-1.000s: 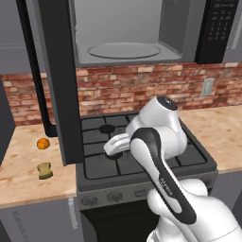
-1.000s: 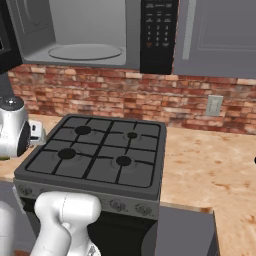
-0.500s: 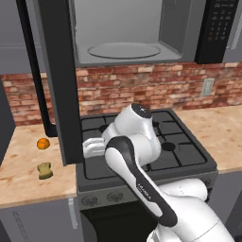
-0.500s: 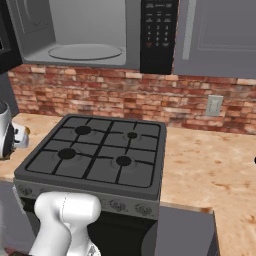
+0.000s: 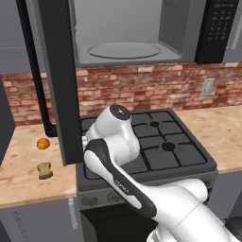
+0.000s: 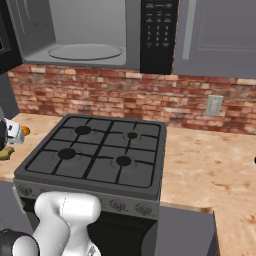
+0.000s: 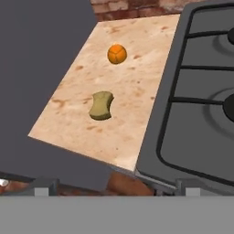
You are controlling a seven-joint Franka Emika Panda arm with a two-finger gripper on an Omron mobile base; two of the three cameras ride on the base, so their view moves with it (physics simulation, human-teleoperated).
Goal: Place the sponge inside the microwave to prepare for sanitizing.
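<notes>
Hand view: sponge (image 7: 101,105) near an orange ball (image 7: 117,54) on speckled counter (image 7: 132,96) beside stove (image 7: 201,100); tool's state indiscernible.

A small round orange ball (image 5: 43,143) lay on the speckled beige stone worktop (image 5: 19,177), toward its back edge and near the left side of the black four-burner gas stove (image 5: 158,147). In the hand view the ball (image 7: 117,54) sat well clear of the stove's edge (image 7: 155,123). A red brick backsplash (image 6: 150,97) ran behind the stove (image 6: 97,152), carrying a white wall outlet (image 6: 214,105). A plain grey cabinet (image 6: 220,37) hung above the worktop's right stretch (image 6: 210,170).
</notes>
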